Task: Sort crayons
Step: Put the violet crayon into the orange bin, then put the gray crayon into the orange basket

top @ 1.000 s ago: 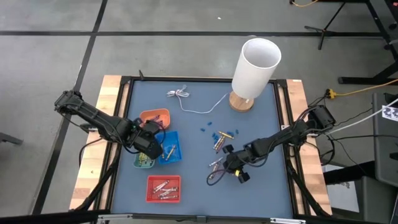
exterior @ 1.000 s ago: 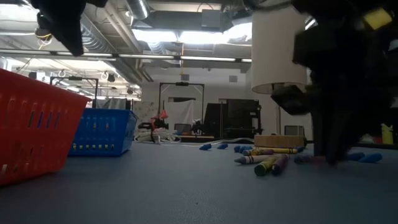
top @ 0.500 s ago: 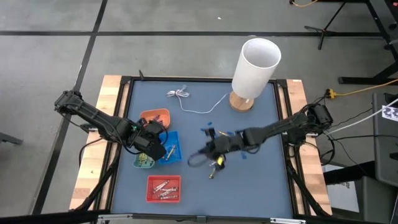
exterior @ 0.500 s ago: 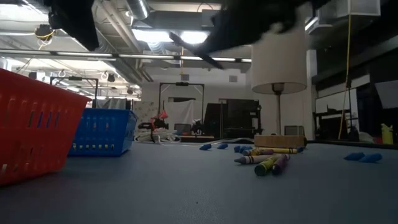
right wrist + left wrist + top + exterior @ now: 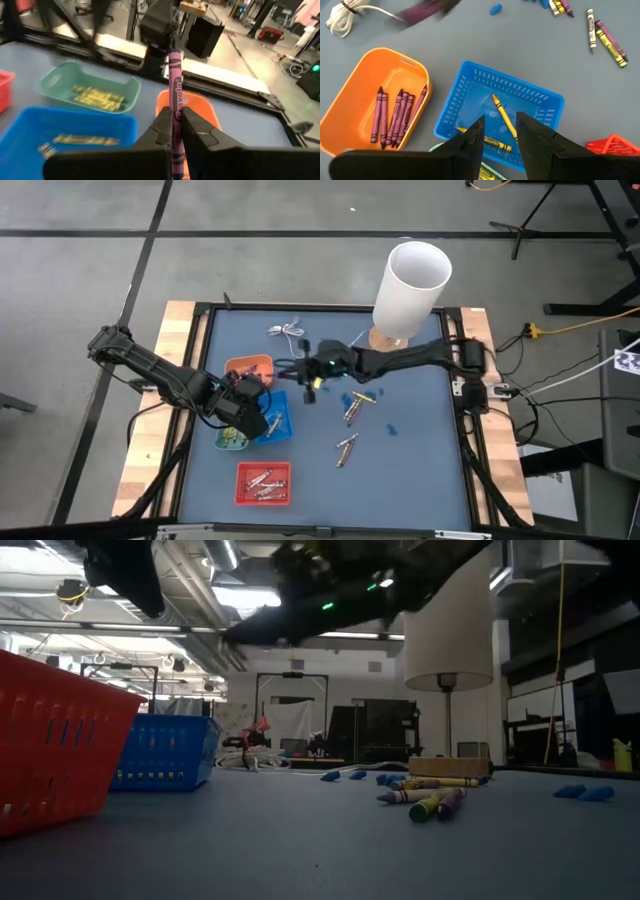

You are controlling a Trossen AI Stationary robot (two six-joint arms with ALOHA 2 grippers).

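Orange tray [image 5: 350, 105] holds purple crayons [image 5: 395, 117], right pincer [image 5: 176, 122] pinching purple crayon [image 5: 176, 82]

Surface [image 5: 420, 470] is wide open toward 5 o'clock, but the lamp [image 5: 408, 292] at 1 and trays [image 5: 262, 420] at 9 block things.

I see my right gripper [image 5: 176, 120] pinching a purple crayon [image 5: 176, 95] between its two dark fingers [image 5: 161, 125]. The crayon stands straight up out of the jaws. Right behind the jaws sits an orange tray [image 5: 200, 107]. Off to one side of the jaws is a green tray [image 5: 60, 80] with yellow crayons [image 5: 97, 97] in it, and nearer a blue basket [image 5: 30, 125].
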